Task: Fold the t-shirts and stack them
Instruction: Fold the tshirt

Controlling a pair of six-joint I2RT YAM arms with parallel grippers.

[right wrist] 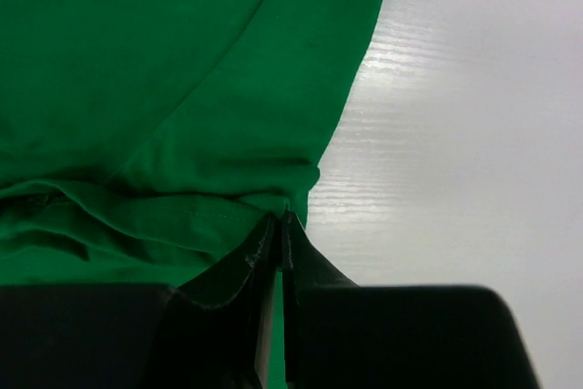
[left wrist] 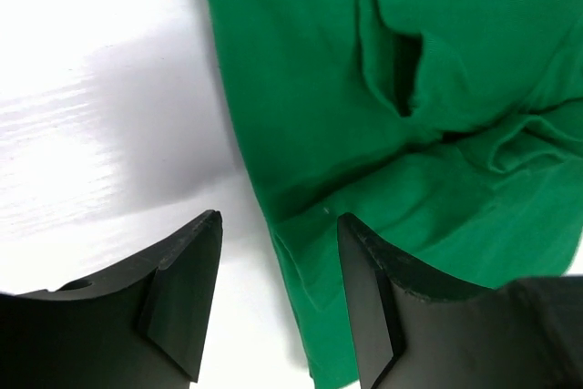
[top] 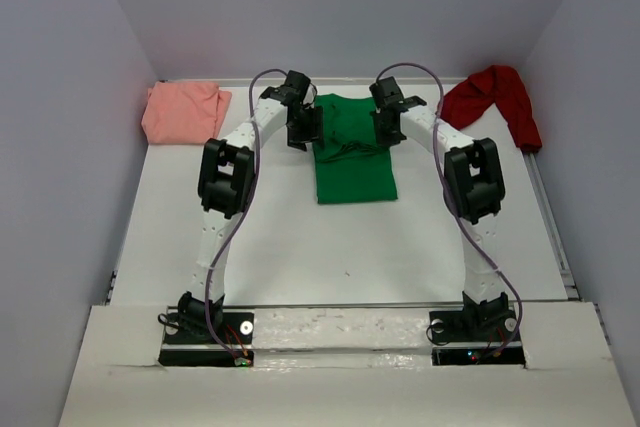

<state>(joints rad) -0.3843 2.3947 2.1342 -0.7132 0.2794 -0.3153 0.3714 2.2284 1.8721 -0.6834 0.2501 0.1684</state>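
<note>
From above, you see a white table top (top: 300, 247) boxed in by plain pale walls (top: 330, 7) on three sides. The bright green soft cloth t-shirt (top: 355, 172) lies flat between the left gripper (top: 303, 132) and the right gripper (top: 388, 129), and its rumpled upper part is level with both. The salmon-pink cloth t-shirt (top: 182, 112) lies folded flat well off to the left gripper's outer side, against the wall. The dark red cloth t-shirt (top: 495, 92) lies crumpled beyond the right gripper, partly draped at the wall's foot.

In the left wrist view the two dark fingers (left wrist: 182, 289) stand apart, holding nothing. The green shirt's side edge runs down between them, with glossy table under the left finger and cloth under the right. The lower frame cuts off the shirt's hem.

In the right wrist view the fingers (right wrist: 314, 275) are almost together, leaving only a thin slit. A folded edge of the green shirt meets their tips, but you cannot tell whether any cloth is pinched there. The finger bodies hide whatever lies beneath them.
</note>
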